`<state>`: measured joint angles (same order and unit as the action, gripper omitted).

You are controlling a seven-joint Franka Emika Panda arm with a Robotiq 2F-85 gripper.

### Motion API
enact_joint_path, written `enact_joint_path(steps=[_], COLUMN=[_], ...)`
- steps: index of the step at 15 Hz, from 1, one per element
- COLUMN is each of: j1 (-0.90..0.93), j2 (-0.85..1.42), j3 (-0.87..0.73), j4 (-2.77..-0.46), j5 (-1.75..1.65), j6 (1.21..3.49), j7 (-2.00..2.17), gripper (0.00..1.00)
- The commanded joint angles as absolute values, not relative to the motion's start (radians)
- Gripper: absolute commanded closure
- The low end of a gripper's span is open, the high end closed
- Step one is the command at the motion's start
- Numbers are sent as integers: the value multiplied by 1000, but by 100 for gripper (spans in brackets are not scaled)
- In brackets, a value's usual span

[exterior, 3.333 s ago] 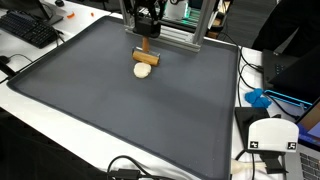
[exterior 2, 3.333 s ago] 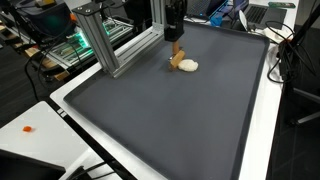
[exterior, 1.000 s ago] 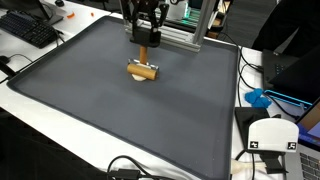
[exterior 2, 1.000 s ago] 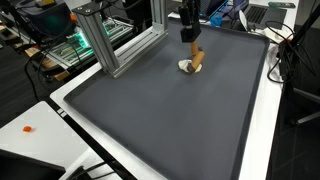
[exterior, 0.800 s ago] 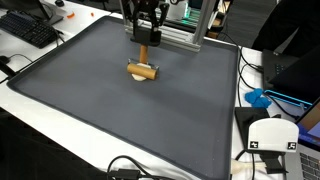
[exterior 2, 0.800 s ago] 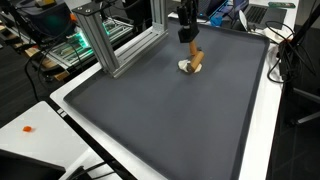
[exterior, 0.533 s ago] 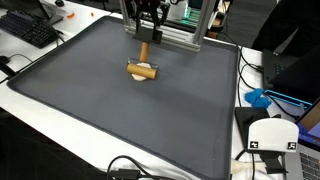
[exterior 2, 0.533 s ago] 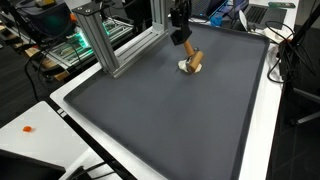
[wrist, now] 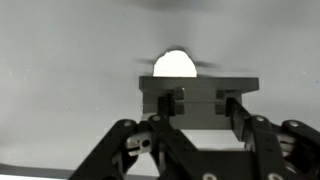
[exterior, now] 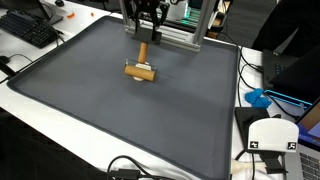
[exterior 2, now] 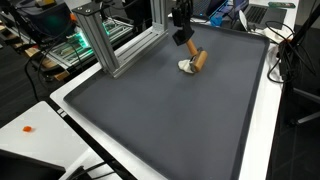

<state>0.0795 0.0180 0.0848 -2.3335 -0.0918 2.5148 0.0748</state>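
Observation:
My gripper (exterior: 143, 38) holds the thin handle of a wooden T-shaped tool (exterior: 141, 70) at the far side of the dark mat (exterior: 110, 110). The tool's block head rests over a small white round lump (exterior: 143, 77). In an exterior view the gripper (exterior 2: 183, 38) holds the tool (exterior 2: 198, 59) tilted, with the white lump (exterior 2: 186, 67) beside its lower end. In the wrist view a dark bar lies across the fingers (wrist: 201, 104), and the white lump (wrist: 175, 64) shows just beyond it.
An aluminium frame (exterior 2: 100, 40) stands at the mat's far edge behind the arm. A keyboard (exterior: 28, 28) lies off one corner. A white device (exterior: 272, 138) and a blue object (exterior: 258, 98) sit off the mat's side, with cables (exterior: 130, 168) along the near edge.
The gripper has moved slightly across the mat with the tool's handle. The tool's head has shifted a little over the white lump, which has stayed in place.

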Motion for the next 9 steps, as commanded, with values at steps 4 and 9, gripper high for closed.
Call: enact_joint_path(steps=[4,9], j1=[78,80], j2=[-10,-54], j3=[79,83], j4=[-2330,-2272], j5=[-110,-84], j6=[2527,2334], j7=[80,9], gripper=[65,65])
